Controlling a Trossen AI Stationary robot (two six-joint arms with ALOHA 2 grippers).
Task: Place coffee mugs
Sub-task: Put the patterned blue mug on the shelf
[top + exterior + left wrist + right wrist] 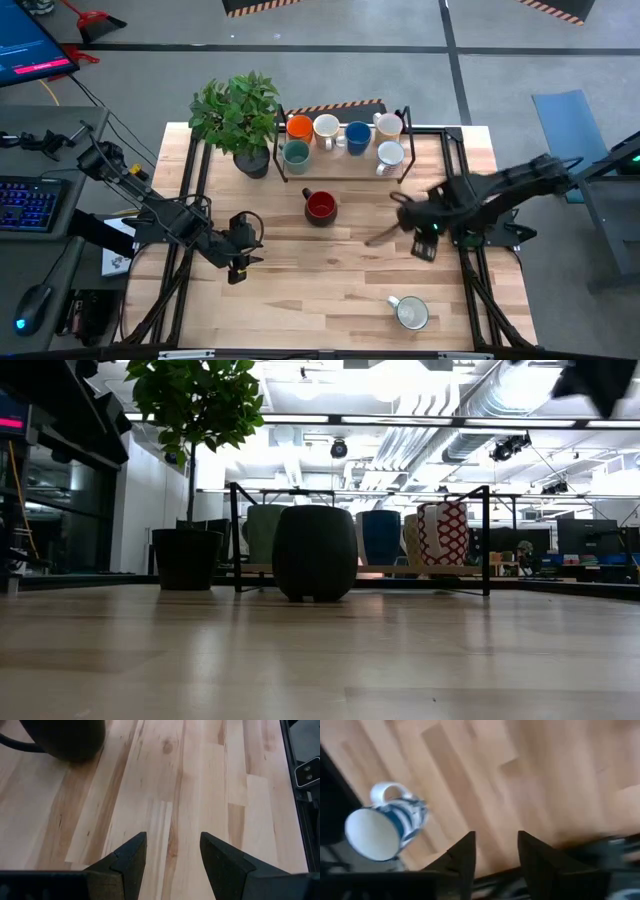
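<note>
Six coffee mugs stand on the black rack [345,172] at the far side: orange [298,127], cream-white [326,127], blue [357,135], cream [388,124], teal-green [296,153] and white [390,155]. A red mug [320,207] stands on the table in front of the rack and shows dark in the low view [315,552]. A white mug with blue bands [411,313] [382,827] sits near the near edge. My left gripper [252,235] [172,847] is open over bare wood, left of the red mug. My right gripper [403,207] [496,845] is open and empty, above the table right of the red mug.
A leafy plant in a dark pot [250,160] [187,558] stands at the rack's left end. Black frame rails [455,160] run along the table's left and right sides. Bare wood lies between the red mug and the near edge.
</note>
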